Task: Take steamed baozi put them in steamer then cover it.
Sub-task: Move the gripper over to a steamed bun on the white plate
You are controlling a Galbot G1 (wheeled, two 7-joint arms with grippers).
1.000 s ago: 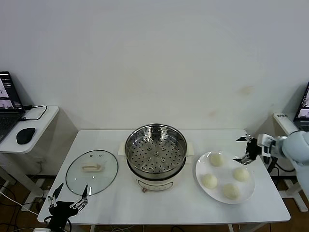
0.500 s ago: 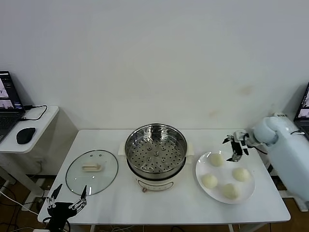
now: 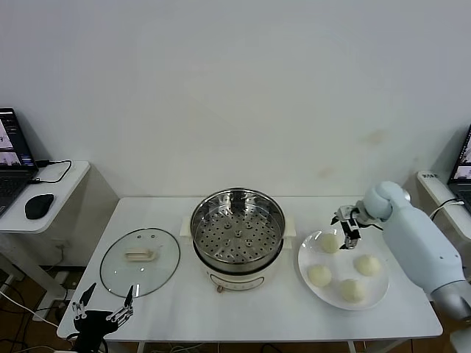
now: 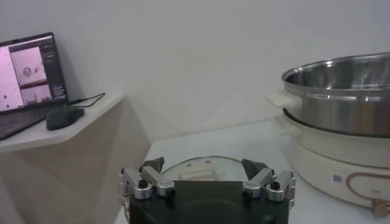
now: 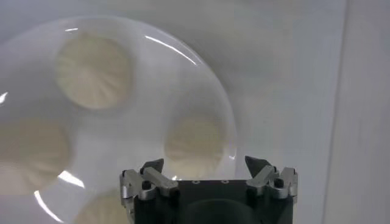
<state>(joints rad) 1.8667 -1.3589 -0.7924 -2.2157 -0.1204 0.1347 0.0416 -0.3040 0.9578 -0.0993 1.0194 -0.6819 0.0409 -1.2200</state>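
Note:
Several cream-white steamed baozi (image 3: 329, 242) lie on a white plate (image 3: 341, 265) at the table's right. My right gripper (image 3: 346, 224) hovers open over the plate's far edge, just above the farthest baozi (image 5: 195, 146), with nothing between its fingers (image 5: 152, 165). The steamer (image 3: 238, 232) stands uncovered at the table's middle, its perforated tray bare. The glass cover (image 3: 140, 259) lies flat on the table to the steamer's left. My left gripper (image 3: 103, 305) waits open at the table's front left corner, facing the cover (image 4: 198, 170) and the steamer (image 4: 341, 91).
A side table at the left carries a laptop (image 3: 11, 158) and a mouse (image 3: 38, 206). Another laptop (image 3: 464, 165) stands beyond the table's right end. The table's front edge runs close below the plate.
My right arm has swung in from the table's right edge toward the left, and its open gripper now hangs over the farthest baozi. The left arm has stayed put.

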